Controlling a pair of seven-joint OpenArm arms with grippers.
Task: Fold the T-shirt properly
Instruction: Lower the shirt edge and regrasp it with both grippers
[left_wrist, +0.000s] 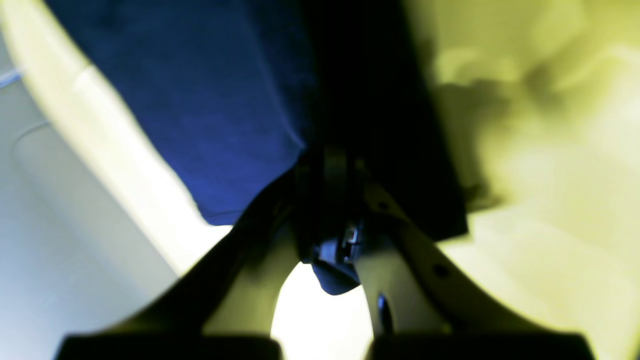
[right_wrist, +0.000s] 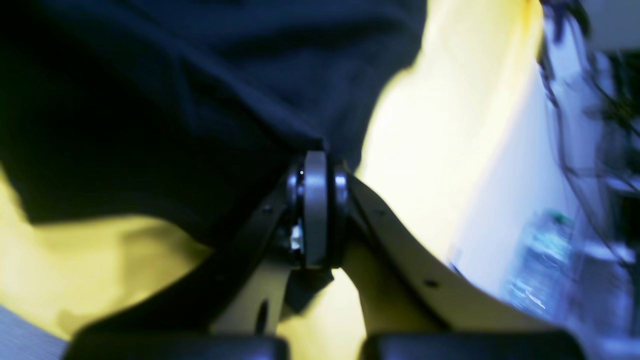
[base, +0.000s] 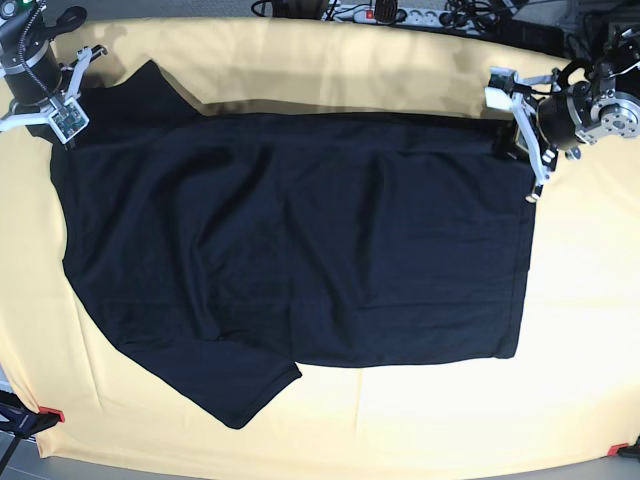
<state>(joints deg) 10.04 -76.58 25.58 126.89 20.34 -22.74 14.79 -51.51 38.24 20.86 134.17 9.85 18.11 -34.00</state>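
Note:
The black T-shirt (base: 300, 250) is held up by its far edge over the yellow cloth (base: 350, 70), one sleeve pointing to the front left. Its far edge casts a thin shadow on the cloth. At the far right corner of the shirt my left gripper (base: 520, 140) is shut on the fabric. The left wrist view shows the fingers (left_wrist: 327, 200) pinching dark blue cloth (left_wrist: 210, 100), a small fold poking out behind them. My right gripper (base: 60, 128) is shut on the shirt's far left corner by the other sleeve. In the right wrist view its jaws (right_wrist: 316, 200) clamp the dark fabric (right_wrist: 150, 100).
The yellow cloth (right_wrist: 440, 125) covers the whole table. A power strip and cables (base: 380, 12) run along the back edge. Red clamps sit at the front left (base: 50, 413) and front right (base: 615, 450) corners. A blurred bottle (right_wrist: 545, 250) stands beyond the table's side.

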